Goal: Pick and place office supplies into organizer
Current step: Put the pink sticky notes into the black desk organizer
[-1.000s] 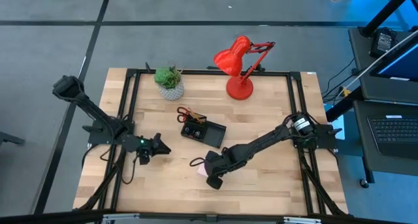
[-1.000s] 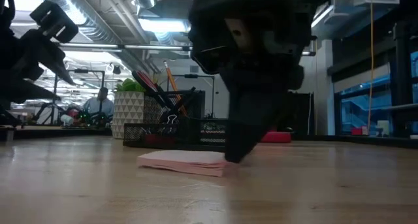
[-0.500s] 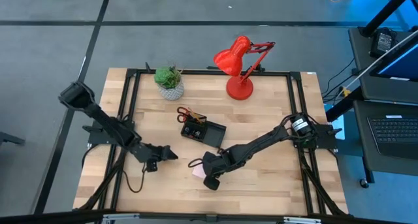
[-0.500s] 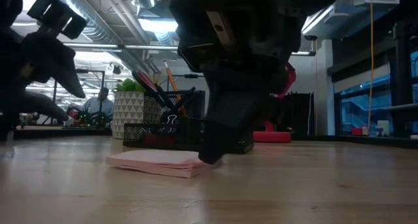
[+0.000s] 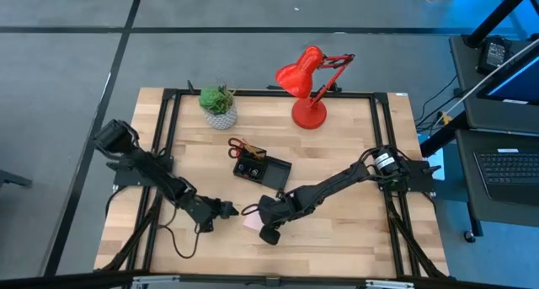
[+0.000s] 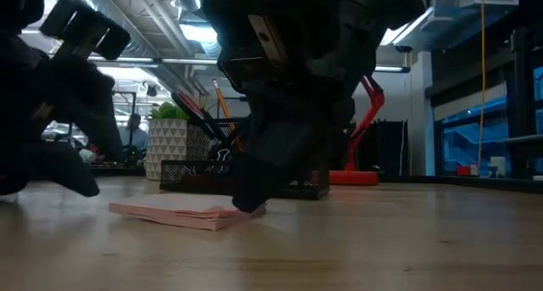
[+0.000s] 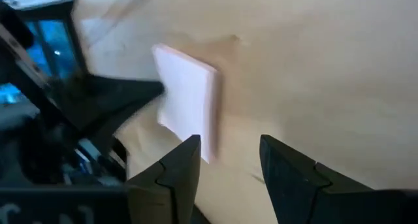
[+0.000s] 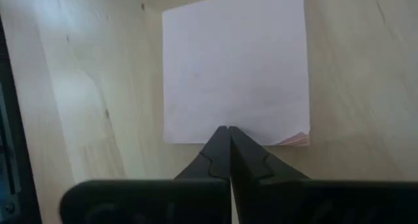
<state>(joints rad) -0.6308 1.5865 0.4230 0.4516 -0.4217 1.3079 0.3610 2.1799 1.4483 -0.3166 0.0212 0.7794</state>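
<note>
A: We have the pink sticky-note pad lying flat on the bench, near the front of the organizer but apart from it. Our right pincer is pressed together, its tips down at one edge of the pad.

B: And our left pincer comes in low from the other side, fingers spread, just beside the pad. In the left wrist view the pad sits ahead and to the left of the gap.

A: So we judge the right one acts as a stop while the left takes the pad. To do that well, we keep the right tips planted on the bench so the pad cannot slide.

B: Agreed. We bring the left fingers level with the bench, one under the near edge, one over the top, and pinch only once the pad is well inside.

A: The pad is thin; riding over its top is the risk. We go slowly.

B: Then lift and carry to a free compartment.
</note>
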